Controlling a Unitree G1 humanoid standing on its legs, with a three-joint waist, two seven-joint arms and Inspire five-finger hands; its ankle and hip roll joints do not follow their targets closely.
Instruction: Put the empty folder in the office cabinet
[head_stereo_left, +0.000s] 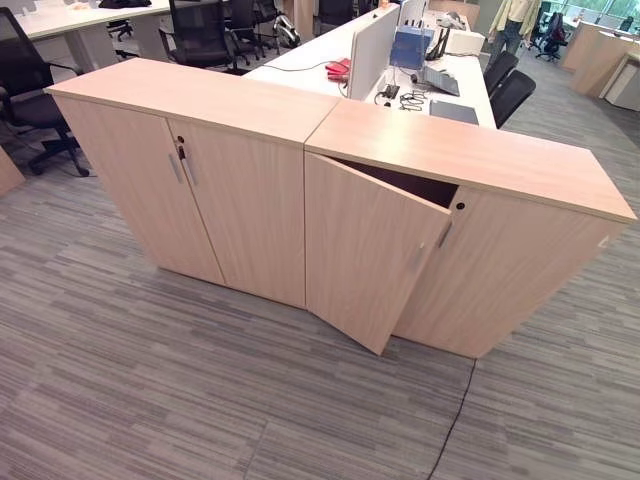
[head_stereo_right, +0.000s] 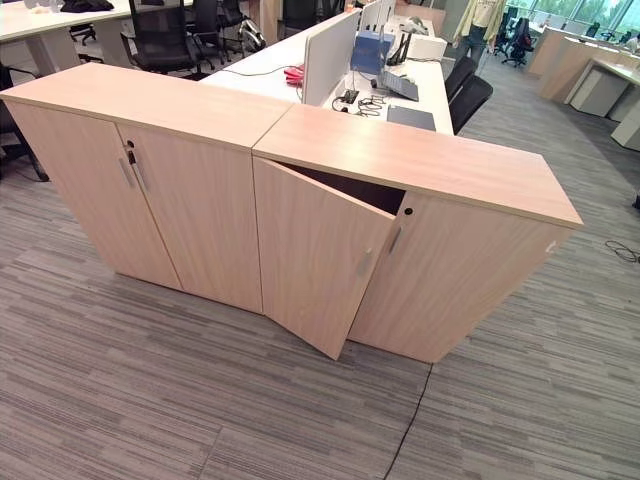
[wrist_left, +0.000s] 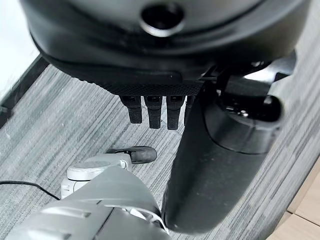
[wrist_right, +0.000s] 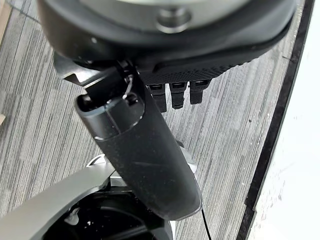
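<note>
Cabinet (head_stereo_left: 470, 230) door (head_stereo_left: 365, 250) stands ajar; left hand (wrist_left: 155, 107) and right hand (wrist_right: 175, 92) hang over carpet (head_stereo_left: 150, 380), fingers relaxed, holding nothing.

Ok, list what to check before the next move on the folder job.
1. Cabinet door open: ok, though it is ajar, not swung wide.
2. Left robot hand free: ok, fingers relaxed, nothing held.
3. Right robot hand free: ok, fingers relaxed, nothing held.
4. Folder in a hand: not ok, both hang bare above the carpet.
5. Room inside the cabinet: cannot tell, the gap is dark.
</note>
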